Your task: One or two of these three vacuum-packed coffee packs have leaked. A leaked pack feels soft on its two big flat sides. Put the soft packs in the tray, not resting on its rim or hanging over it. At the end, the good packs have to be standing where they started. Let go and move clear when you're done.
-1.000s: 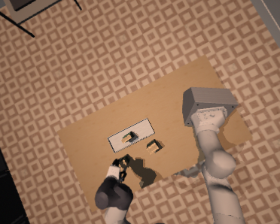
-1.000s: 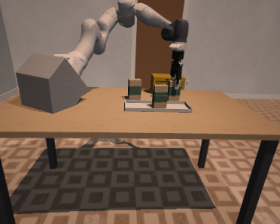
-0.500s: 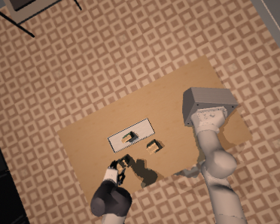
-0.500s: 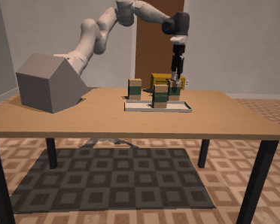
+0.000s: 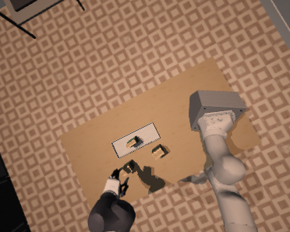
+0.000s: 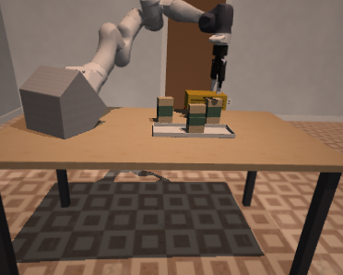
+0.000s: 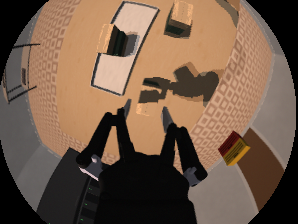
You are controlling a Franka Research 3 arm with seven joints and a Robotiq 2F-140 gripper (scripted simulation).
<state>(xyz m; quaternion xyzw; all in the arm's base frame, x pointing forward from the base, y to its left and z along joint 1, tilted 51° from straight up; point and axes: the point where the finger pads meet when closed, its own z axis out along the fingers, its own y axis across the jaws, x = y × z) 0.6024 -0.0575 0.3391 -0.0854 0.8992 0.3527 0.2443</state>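
A white tray [image 5: 136, 140] lies on the wooden table. One brown-and-green coffee pack [image 5: 132, 142] stands inside it; it also shows in the exterior view [image 6: 195, 118] and the wrist view [image 7: 119, 39]. A second pack [image 5: 159, 152] stands on the table beside the tray, on the arm-base side [image 6: 165, 110]. A third pack [image 5: 129, 167] stands on the table on the tray's other side [image 6: 213, 110]. My gripper [image 6: 217, 88] hangs just above this third pack, with its fingers half open and nothing between them. In the wrist view the pack [image 7: 149, 94] shows beyond the fingertips.
A big grey box [image 6: 60, 101] stands at the arm's base on the table. A yellow box [image 6: 206, 99] shows behind the packs, off the table. The table edge lies close to the third pack.
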